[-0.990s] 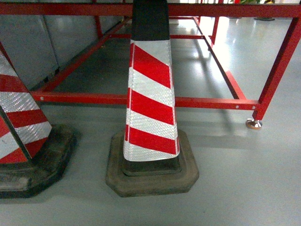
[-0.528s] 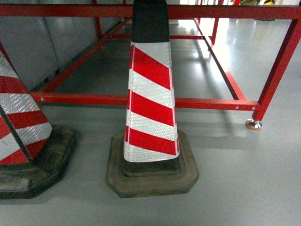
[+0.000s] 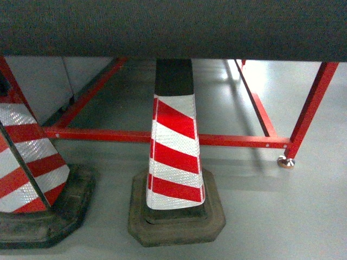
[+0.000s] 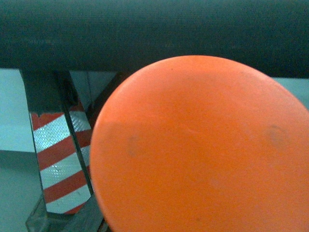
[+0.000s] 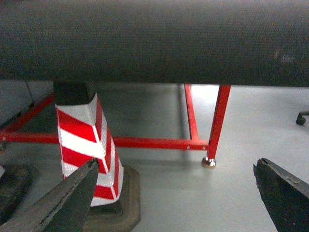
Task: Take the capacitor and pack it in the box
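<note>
A big striped cone (image 3: 174, 157) stands right in front, and a second cone (image 3: 27, 162) stands at the left. A dark padded roll hangs over both, with red bars (image 3: 162, 137) low behind them. Bare grey floor (image 3: 282, 216) lies open on the right, and the right claw (image 5: 178, 193) has its fingers spread wide above it.

A grey floor (image 3: 282, 216) carried two red-and-white striped cones on dark rubber bases: one cone (image 3: 174, 157) stood upright in the middle, another (image 3: 27, 157) at the left. Behind them, a red metal frame (image 3: 227, 141) rested on a metal foot (image 3: 285, 162).
</note>
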